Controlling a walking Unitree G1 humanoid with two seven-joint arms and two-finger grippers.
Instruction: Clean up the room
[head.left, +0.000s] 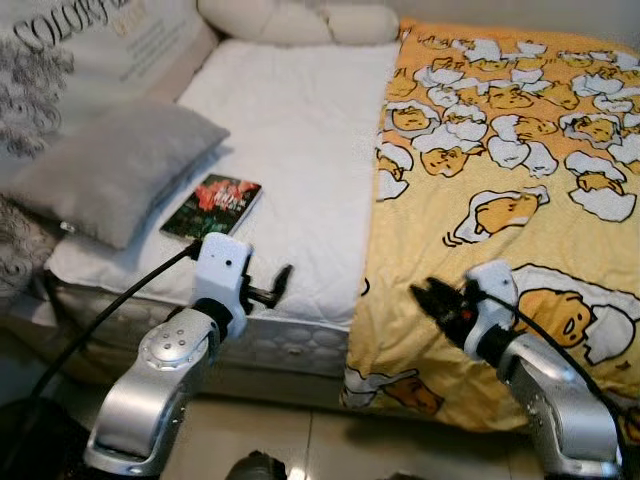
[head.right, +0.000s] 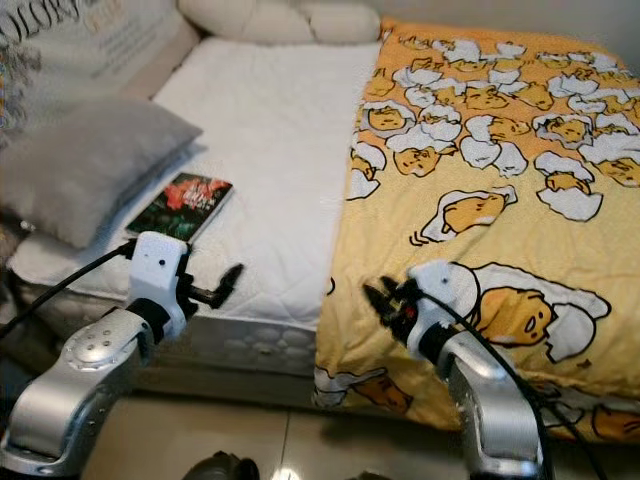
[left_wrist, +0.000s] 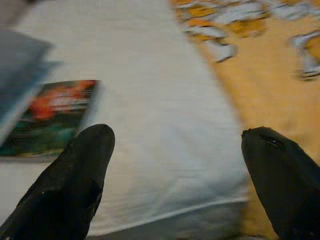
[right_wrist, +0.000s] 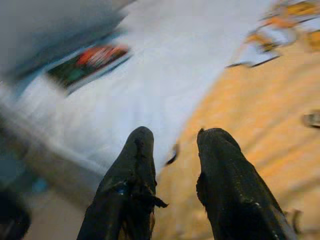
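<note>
Bed (head.left: 290, 150): white mattress, takes up most of the scene, landmark for everything below
Blanket (head.left: 510, 200): yellow with a cartoon egg print, spread over the right half of the bed, hanging down past the front edge
Book (head.left: 212, 206): dark cover with red on it, lying flat on the bare white part of the bed, near the front left corner, just beside the grey pillow
Grey pillow (head.left: 115, 170): on the bed's left side, a bit tilted, one corner close to the book
Printed cushion (head.left: 80, 50): propped at the bed's far left, black lettering on it
White pillows (head.left: 300, 20): up at the head of the bed
Left gripper (head.left: 283, 281): hovering at the bed's front edge, in front of the book, fingers (left_wrist: 82, 170) spread wide, holding nothing
Right gripper (head.left: 432, 296): over the blanket where it drapes off the bed's front edge, fingers (right_wrist: 135, 165) only a little apart, nothing between them
Floor (head.left: 320, 440): pale tile in front of the bed
</note>
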